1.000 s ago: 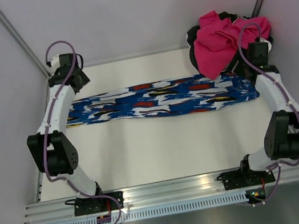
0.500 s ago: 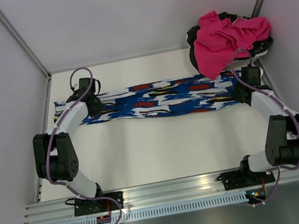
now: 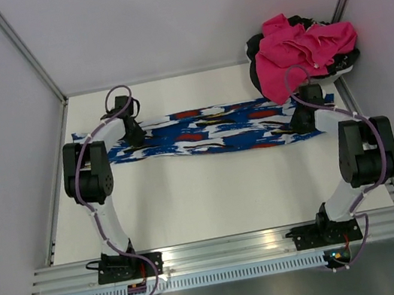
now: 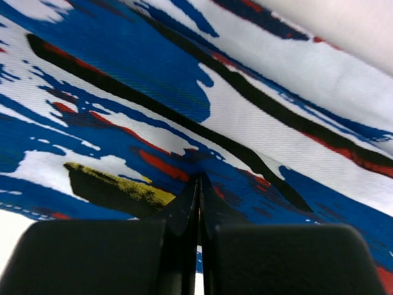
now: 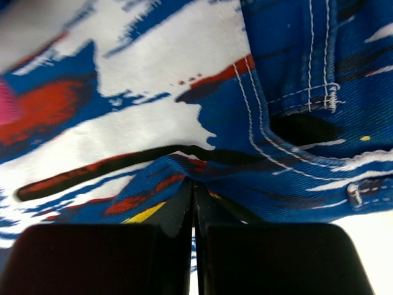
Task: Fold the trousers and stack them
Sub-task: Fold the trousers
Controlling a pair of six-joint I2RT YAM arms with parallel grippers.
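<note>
The trousers (image 3: 213,131) are laid out flat in a long band across the far half of the surface (image 3: 212,190), stretched between the two tools. The fabric is royal blue, blotched with white, red, black and yellow strokes.

The left tool (image 3: 136,137) is set down on the trousers near one end of the band, and a short stretch of cloth is seen running on past it to its outer side. In the left wrist view its fingers (image 4: 110,258) are pressed together, and a small ridge of blue and red cloth is drawn up into the seam between them, so the fabric is pinched there.

The right tool (image 3: 301,123) is set down on the other end of the band. In the right wrist view its fingers (image 5: 276,258) are likewise clenched, with a small fold of cloth gathered at their tips. White-stitched seams, a pocket edge and a belt loop are seen just to one side of that tool.

Beyond the right tool, at the far corner of the surface, a heap of pink cloth (image 3: 294,50) is piled on something black (image 3: 253,53), with its lower edge touching or overlapping the trousers just beside the tool.
</note>
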